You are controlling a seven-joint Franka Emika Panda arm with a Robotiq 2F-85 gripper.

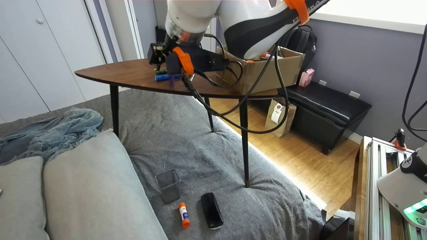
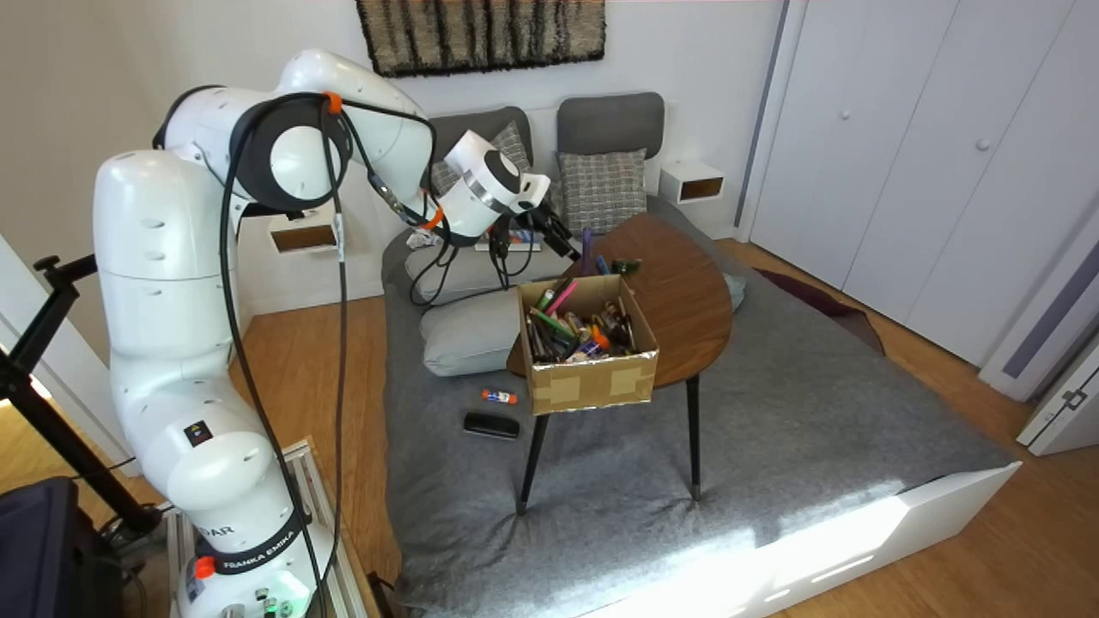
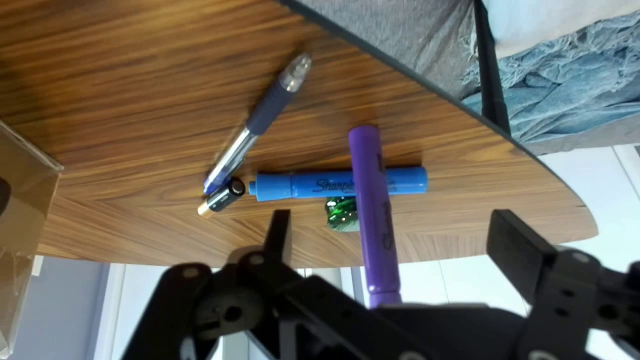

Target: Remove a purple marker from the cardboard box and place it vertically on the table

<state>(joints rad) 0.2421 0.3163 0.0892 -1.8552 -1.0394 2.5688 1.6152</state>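
Observation:
The purple marker stands upright on the brown wooden table, and it shows in both exterior views. My gripper is open, with one finger on each side of the marker and gaps to both. In an exterior view the gripper is low beside the marker; in another exterior view the arm hides the marker's upper part. The cardboard box, full of pens and markers, stands on the table; its side shows in the wrist view.
A blue marker and a green glass piece lie close to the purple marker. A pen and a battery lie between them and the box. Cables hang below the arm. The table edge is near.

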